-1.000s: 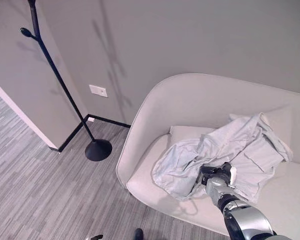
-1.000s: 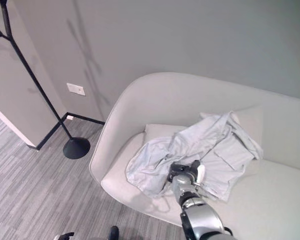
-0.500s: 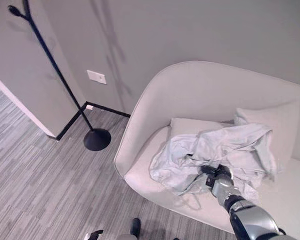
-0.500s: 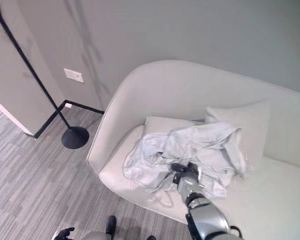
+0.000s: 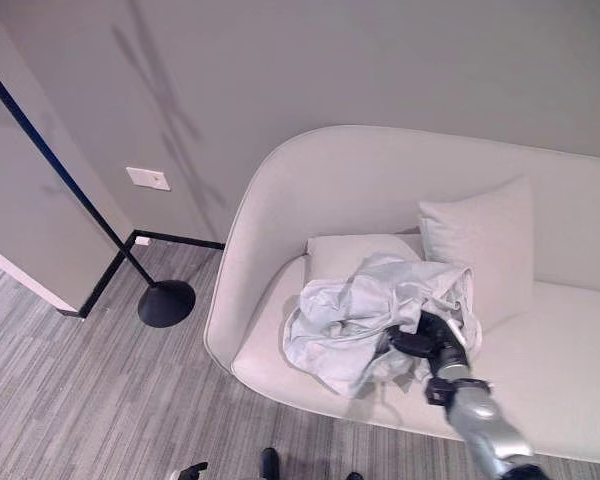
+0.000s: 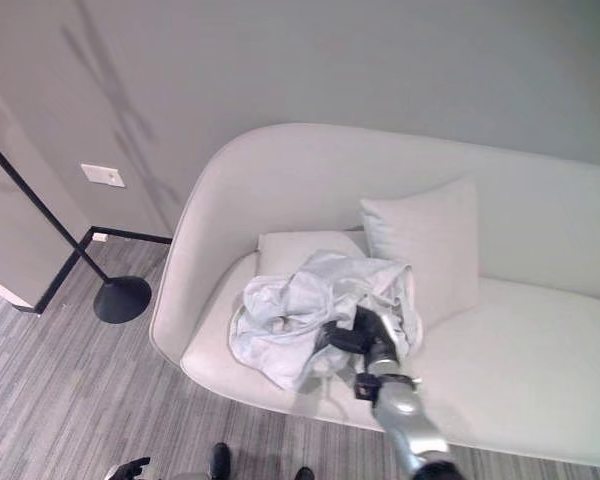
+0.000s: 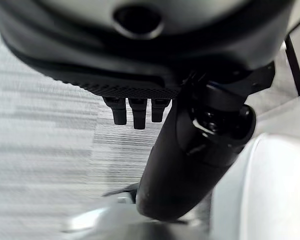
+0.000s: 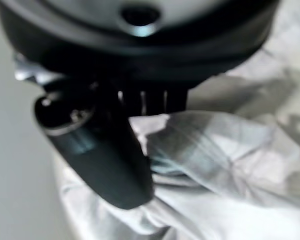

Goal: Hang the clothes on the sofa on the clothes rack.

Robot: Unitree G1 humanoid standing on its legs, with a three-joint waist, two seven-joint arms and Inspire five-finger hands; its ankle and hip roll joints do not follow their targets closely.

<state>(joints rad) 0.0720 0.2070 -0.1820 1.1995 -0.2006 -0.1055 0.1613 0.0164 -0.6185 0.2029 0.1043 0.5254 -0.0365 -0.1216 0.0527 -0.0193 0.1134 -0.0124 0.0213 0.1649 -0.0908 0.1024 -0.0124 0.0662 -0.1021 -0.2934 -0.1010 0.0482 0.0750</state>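
Observation:
A pale grey shirt [image 5: 365,318] lies bunched on the seat of the light sofa [image 5: 310,180], in front of two cushions. My right hand [image 5: 421,343] is at the shirt's right side, shut on a fold of the cloth. In the right wrist view the thumb [image 8: 97,150] and fingers pinch the shirt [image 8: 215,145]. The black clothes rack [image 5: 65,178] stands on the floor to the left of the sofa, its round base [image 5: 166,302] near the wall corner. My left hand [image 7: 190,150] hangs relaxed over the striped carpet, holding nothing.
A square cushion [image 5: 480,245] leans on the sofa back and a flatter one [image 5: 350,248] lies behind the shirt. A wall socket [image 5: 147,178] sits between rack and sofa. Grey striped carpet [image 5: 70,400] runs in front of the sofa.
The shirt, spread over the cushions a second ago, is now gathered into a heap toward the sofa's front in my right hand's grip. The camera has shifted, so the rack sits further left.

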